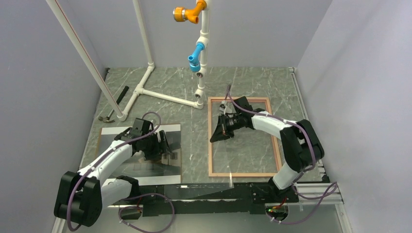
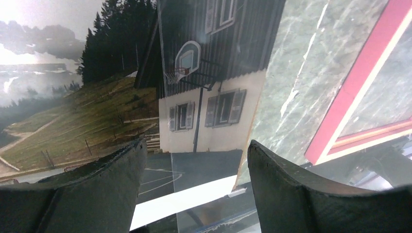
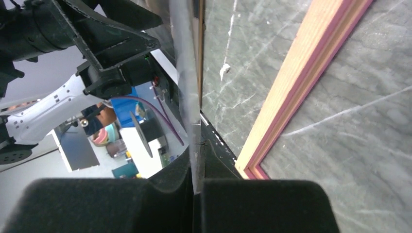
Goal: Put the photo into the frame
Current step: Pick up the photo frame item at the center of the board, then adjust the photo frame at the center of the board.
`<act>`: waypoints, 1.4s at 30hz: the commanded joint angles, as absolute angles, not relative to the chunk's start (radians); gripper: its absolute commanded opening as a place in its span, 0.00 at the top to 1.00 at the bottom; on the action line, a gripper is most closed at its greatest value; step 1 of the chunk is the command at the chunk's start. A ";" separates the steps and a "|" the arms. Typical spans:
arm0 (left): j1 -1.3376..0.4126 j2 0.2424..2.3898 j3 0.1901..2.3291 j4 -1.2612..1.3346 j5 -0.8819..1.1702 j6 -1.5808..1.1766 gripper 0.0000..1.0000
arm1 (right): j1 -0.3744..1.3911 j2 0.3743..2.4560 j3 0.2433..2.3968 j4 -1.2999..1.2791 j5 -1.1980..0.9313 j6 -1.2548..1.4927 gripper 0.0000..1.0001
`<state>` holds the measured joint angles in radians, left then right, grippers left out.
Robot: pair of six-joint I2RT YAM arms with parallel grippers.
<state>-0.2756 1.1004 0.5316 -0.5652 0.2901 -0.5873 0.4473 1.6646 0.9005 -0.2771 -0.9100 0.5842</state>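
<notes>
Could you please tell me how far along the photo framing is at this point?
Early. The frame lies wood side up on the table. The right end effector is shut on a thin clear sheet, apparently the pane. The left end effector hangs open over the photo, which lies outside the frame. Insertion remains.

The photo (image 2: pixel 97 97) is glossy, the frame (image 1: pixel 243 174) tan wood and pink, the tabletop (image 1: pixel 194 131) smooth marbled.

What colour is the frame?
The frame is tan wood with pink edging, clearest in the right wrist view.
</notes>
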 commanded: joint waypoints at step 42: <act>-0.881 1.720 1.109 -0.409 0.126 -0.874 0.33 | -0.025 1.300 1.793 -1.324 -0.469 0.401 1.00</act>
<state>-0.8658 1.6756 1.0573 -0.4549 0.1677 -0.8127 0.0048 1.2961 1.7374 -1.2884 -0.4736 0.4007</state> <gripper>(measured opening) 0.701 0.008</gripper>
